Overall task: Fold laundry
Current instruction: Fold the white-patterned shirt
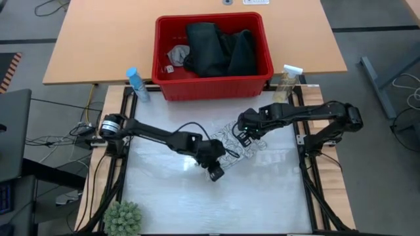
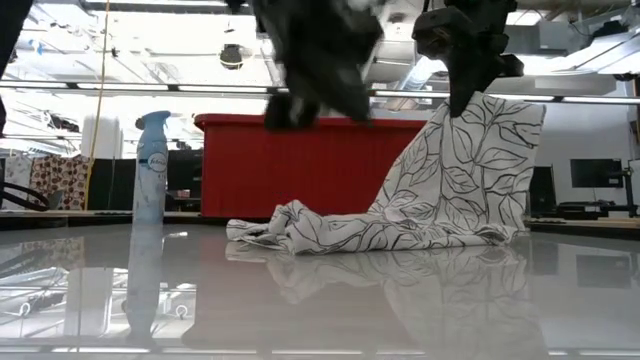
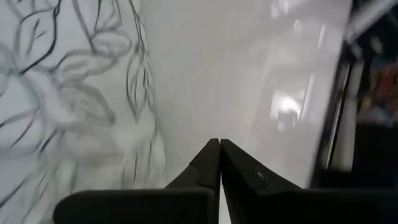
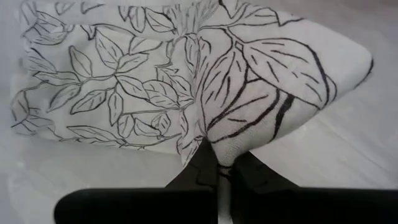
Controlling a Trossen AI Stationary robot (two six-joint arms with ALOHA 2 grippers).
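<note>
"While the right gripper (image 4: 219, 163) pinches the leaf-print cloth (image 2: 440, 190), where does the cloth sit?"

"Just in front of the red basket (image 1: 213, 84), one edge lifted, the rest trailing on the table (image 1: 262, 196), probably to spread it for folding."

"And the left gripper (image 3: 219, 155)?"

"Clenched on nothing, hovering beside the cloth. Dark jeans (image 1: 220, 49) wait in the basket."

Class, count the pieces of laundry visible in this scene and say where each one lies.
3 visible: the leaf-print cloth on the table, pinched by the right end effector; dark jeans and a small grey cloth inside the red basket. More may be hidden under the jeans.
</note>
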